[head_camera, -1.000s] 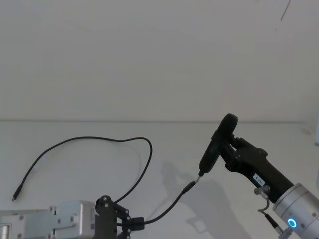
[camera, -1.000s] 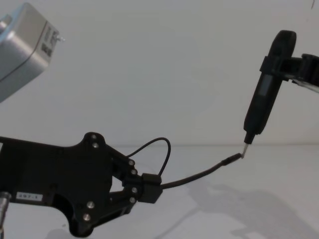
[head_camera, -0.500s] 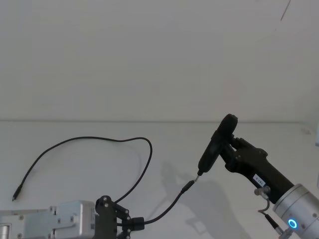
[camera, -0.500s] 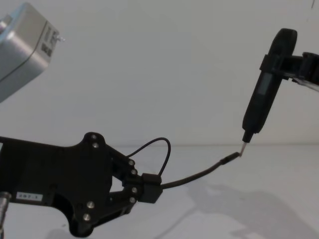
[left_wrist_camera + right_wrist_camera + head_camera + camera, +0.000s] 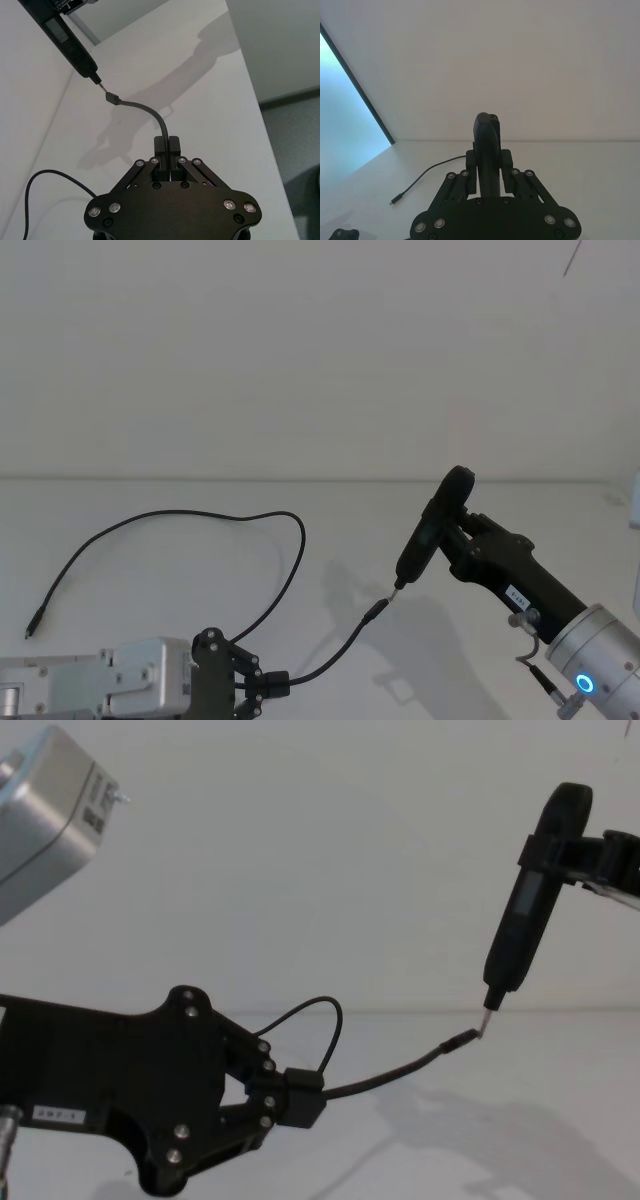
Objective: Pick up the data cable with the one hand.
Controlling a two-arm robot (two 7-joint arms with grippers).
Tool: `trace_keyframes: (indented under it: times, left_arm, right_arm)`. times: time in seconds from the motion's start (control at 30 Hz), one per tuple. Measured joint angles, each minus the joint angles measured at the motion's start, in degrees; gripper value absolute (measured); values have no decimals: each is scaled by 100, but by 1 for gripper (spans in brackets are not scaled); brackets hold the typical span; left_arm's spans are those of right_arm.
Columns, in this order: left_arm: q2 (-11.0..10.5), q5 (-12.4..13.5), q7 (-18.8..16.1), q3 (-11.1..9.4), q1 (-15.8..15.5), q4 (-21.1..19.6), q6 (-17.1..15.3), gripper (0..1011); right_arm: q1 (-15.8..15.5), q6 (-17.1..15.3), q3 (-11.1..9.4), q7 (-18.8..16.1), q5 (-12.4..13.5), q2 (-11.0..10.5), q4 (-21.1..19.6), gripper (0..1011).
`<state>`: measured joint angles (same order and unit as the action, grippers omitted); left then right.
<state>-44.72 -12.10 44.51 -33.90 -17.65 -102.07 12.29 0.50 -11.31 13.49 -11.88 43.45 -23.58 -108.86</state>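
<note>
The data cable [image 5: 170,518] is a thin black cord that curves over the white table from a small far plug [image 5: 32,628]. My left gripper [image 5: 272,682] is shut on it near its other end, at the bottom of the head view. Beyond the fingers [image 5: 300,1098] the cable rises free to its plug tip [image 5: 460,1042]. My right gripper [image 5: 455,532] is shut on a black pen-like tool [image 5: 515,935]. The tool's metal tip [image 5: 102,88] touches, or nearly touches, the plug tip [image 5: 112,99]. In the right wrist view, the tool [image 5: 487,150] stands between the fingers.
The white table [image 5: 150,580] meets a plain white wall behind. Its edge [image 5: 260,100] drops to a grey floor in the left wrist view. A silver block of the left arm [image 5: 50,810] hangs at the chest view's upper left.
The tool and the cable's plug tip have drifted slightly to the left together. Both grips are unchanged.
</note>
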Motion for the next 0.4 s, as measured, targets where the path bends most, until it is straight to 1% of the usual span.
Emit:
trace_keyframes:
  times: [0.4]
  left_arm:
    - [0,0,0,0,0,0,0,40]
  right_arm:
    - [12,8,11,-6,15,-7,18,284]
